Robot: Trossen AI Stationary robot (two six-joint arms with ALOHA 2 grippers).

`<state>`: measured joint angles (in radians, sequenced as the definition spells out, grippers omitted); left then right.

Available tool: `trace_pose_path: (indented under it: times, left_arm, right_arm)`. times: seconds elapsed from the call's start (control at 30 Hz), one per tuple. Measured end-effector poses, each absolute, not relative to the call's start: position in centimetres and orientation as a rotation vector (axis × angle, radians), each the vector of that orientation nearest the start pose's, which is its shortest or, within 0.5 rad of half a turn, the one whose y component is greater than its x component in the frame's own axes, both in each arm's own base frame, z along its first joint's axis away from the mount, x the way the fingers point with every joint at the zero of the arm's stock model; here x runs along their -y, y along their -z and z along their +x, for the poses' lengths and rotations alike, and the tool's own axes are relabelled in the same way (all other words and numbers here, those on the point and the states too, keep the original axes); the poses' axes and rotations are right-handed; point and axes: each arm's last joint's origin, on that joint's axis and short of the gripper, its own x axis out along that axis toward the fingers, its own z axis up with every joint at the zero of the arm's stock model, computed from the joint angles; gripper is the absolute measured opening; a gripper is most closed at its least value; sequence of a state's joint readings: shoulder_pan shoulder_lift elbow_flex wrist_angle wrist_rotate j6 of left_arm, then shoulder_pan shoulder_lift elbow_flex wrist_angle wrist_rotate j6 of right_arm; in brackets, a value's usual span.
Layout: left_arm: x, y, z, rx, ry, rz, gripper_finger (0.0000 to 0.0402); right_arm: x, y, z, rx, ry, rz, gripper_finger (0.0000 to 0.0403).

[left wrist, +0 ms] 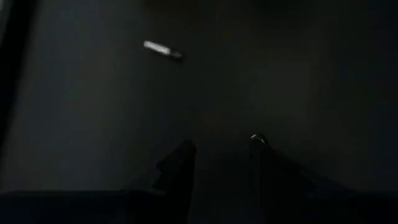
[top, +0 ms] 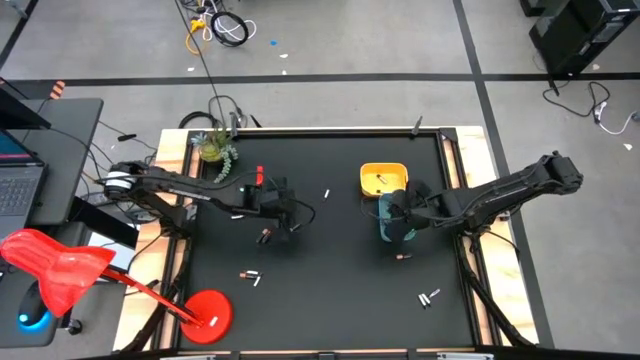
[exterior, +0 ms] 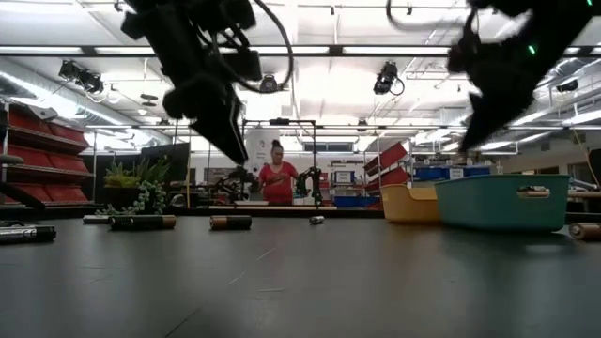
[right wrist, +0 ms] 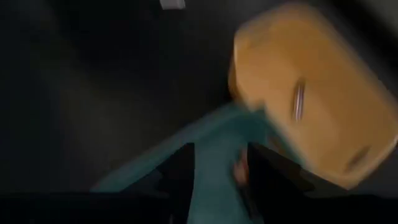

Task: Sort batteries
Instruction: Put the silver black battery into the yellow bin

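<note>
Currently we find the sort under way but far from finished. In the high view the yellow tray (top: 384, 178) holds at least one battery; the right wrist view shows a pale cylinder lying inside it. The teal tray (top: 388, 222) sits just in front of the yellow one, largely covered by the right arm, so we cannot tell what it contains.

Several batteries (top: 250, 275) remain loose on the dark surface (top: 330, 300): a pair near the front left, one near the left end effector (top: 290, 222), a pale one toward the middle (top: 326, 192), one just beside the teal tray (top: 403, 256), and a pair at the front right (top: 429, 297). The low view confirms dark, copper-ended cells (exterior: 231, 222) lying on the surface, well apart from the trays.

The right end effector (right wrist: 221, 163) hangs over the teal tray with its fingers apart and nothing visibly held between them. The left end effector hovers above bare surface with its fingers likewise parted and empty; a pale battery (left wrist: 161, 50) lies ahead of it, not touching.

Our judgement: most of the work is left, with at least seven cells yet to collect.
</note>
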<state>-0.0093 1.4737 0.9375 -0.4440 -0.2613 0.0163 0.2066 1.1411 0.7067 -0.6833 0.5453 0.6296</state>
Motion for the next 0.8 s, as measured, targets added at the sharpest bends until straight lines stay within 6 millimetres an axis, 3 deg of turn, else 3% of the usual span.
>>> trace_pose_path:
  times: [0.13,0.27,0.37,0.57,0.8]
  left_arm:
    - [-0.7,-22.8,28.4,-0.901,-0.271,0.098,0.0156]
    - [-1.2,-23.0,29.9,-0.771,-0.312,0.045,0.0156]
    - [-1.1,-21.7,30.7,-0.796,-0.269,0.003,0.0156]
    - [0.4,-20.7,30.8,-0.831,-0.25,-0.022,0.0156]
    - [1.6,-17.2,29.4,-0.72,-0.275,-0.093,0.0156]
  right_arm:
    - [-2.8,-23.3,22.0,-0.647,0.5,0.017,0.015]
    - [-3.0,-23.8,24.6,-0.374,0.418,-0.058,0.0143]
    - [-3.1,-22.8,25.9,-0.295,0.358,-0.061,0.014]
    - [-3.5,-19.1,27.6,-0.351,0.325,-0.082,0.0139]
    - [-3.5,-17.5,29.2,-0.285,0.329,-0.123,0.0139]
